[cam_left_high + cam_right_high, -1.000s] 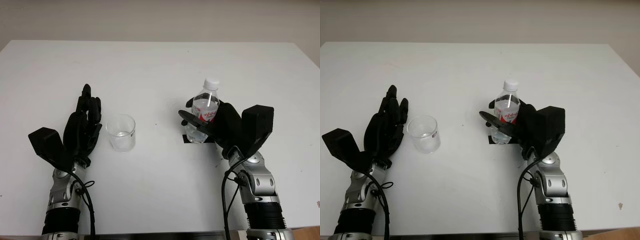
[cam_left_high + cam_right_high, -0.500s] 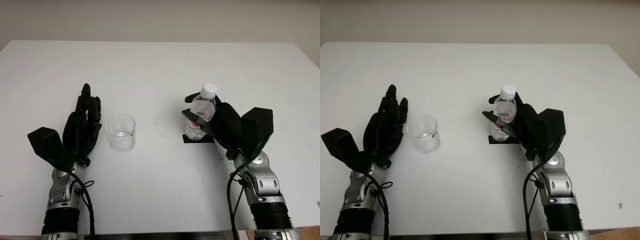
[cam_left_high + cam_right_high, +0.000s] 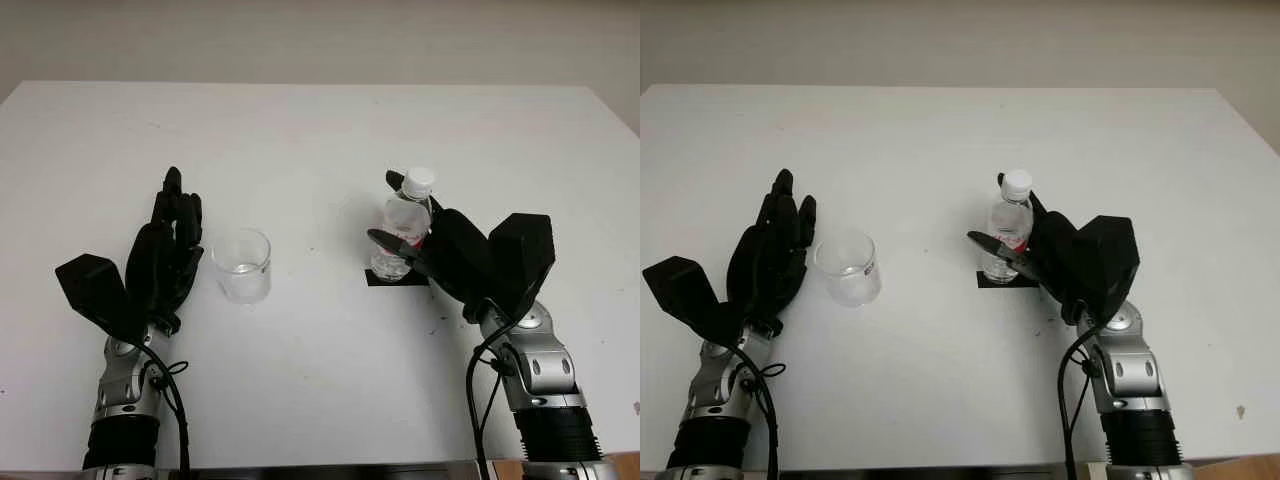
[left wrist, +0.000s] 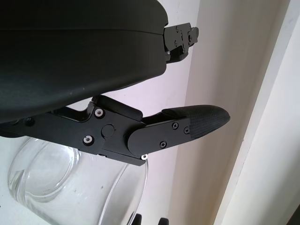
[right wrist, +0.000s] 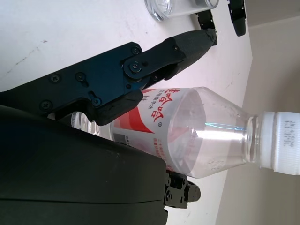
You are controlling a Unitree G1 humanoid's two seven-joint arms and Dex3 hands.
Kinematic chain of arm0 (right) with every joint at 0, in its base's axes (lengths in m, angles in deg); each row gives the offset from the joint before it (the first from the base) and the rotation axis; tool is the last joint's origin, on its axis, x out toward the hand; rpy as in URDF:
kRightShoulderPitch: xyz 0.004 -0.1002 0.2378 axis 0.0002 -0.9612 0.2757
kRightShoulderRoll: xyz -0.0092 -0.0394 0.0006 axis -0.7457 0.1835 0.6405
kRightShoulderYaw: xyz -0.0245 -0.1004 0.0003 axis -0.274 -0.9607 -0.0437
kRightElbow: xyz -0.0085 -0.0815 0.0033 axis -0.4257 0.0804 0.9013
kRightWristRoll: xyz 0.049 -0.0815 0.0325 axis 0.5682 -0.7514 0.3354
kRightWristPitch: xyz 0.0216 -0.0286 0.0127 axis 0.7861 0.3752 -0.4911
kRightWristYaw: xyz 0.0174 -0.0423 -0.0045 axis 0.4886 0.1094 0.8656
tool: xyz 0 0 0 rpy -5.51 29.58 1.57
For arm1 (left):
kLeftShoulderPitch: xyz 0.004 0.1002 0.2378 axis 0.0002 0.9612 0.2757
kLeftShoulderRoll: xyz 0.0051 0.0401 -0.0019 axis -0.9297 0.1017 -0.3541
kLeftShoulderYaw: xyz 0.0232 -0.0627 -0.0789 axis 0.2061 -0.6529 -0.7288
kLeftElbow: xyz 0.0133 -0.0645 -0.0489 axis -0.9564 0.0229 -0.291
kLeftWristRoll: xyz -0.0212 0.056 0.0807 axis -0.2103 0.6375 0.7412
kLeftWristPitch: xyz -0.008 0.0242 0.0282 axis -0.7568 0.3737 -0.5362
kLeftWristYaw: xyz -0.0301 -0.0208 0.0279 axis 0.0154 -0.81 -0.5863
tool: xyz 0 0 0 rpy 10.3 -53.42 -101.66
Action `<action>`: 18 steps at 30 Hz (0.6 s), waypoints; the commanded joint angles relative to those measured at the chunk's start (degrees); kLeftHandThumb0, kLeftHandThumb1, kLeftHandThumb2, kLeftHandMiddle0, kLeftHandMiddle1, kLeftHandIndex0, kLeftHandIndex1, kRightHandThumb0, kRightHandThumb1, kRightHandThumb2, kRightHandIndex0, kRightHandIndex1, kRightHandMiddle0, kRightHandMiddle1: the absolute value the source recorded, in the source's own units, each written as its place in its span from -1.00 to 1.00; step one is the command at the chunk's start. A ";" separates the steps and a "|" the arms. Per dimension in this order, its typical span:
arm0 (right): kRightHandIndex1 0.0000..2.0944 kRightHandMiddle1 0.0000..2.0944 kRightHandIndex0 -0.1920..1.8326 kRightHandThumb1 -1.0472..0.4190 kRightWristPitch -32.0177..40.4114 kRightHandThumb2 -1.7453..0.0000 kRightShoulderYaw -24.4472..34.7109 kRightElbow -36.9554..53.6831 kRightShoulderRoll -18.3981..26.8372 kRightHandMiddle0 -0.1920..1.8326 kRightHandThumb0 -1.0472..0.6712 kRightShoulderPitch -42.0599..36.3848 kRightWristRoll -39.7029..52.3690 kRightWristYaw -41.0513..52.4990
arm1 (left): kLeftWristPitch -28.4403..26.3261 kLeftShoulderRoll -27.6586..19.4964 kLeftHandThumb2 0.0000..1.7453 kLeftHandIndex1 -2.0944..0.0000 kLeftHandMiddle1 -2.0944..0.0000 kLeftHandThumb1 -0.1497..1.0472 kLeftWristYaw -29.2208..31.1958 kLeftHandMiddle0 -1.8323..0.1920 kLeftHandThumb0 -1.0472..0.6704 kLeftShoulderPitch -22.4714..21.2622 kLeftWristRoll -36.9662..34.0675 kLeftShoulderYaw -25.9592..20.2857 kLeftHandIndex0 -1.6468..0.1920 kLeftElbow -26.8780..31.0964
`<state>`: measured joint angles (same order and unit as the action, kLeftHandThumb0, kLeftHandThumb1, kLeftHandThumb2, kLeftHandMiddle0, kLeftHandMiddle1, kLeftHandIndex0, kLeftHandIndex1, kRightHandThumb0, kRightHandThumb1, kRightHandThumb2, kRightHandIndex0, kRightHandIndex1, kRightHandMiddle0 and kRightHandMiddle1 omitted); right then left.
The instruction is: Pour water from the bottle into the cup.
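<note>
The clear plastic bottle (image 3: 406,222) with a white cap and red label stands upright on a small black mat (image 3: 383,279), right of the table's middle. My right hand (image 3: 381,207) is around it, thumb in front and fingers behind, loosened rather than clamped; in the right wrist view the bottle (image 5: 197,126) lies close to the palm. The clear cup (image 3: 243,265) stands to the left with nothing in it. My left hand (image 3: 168,245) is open just left of the cup, not touching it.
The white table (image 3: 320,130) stretches wide behind both objects and in front of them, with its far edge against a pale wall. A gap of about a hand's width separates the cup from the bottle.
The bottle is still on the black mat. My right hand's fingers have uncurled and the hand has shifted slightly right. The left hand and cup have not moved.
</note>
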<state>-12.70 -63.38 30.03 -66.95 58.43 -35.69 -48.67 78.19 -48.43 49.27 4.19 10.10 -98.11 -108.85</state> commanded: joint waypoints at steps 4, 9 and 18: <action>-1.00 -1.00 -1.00 -0.77 -5.73 0.94 -0.01 -1.03 0.36 -1.00 -0.83 -0.80 -1.47 -1.00 | 0.25 -0.30 -0.31 0.95 0.95 1.00 0.38 0.93 -0.59 0.05 -0.03 -0.03 0.95 -0.04; -1.00 -1.00 -1.00 -0.81 -16.52 0.93 -0.29 -7.70 0.72 -1.00 -0.97 -0.57 -6.59 -5.22 | -0.04 -0.23 -0.31 0.95 0.95 1.00 0.10 0.92 -0.59 -0.10 0.11 0.08 0.94 0.10; -1.00 -1.00 -1.00 -0.82 -30.46 0.93 -0.49 -16.53 -1.82 -1.00 -0.97 -1.23 -8.15 -9.66 | 0.07 -0.38 -0.30 0.95 0.95 1.00 0.26 0.93 -0.58 -0.24 0.11 0.06 0.95 -0.02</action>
<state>-41.20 -63.49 14.27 -68.23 57.59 -43.44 -57.79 78.11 -48.43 49.37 4.18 10.10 -98.06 -108.89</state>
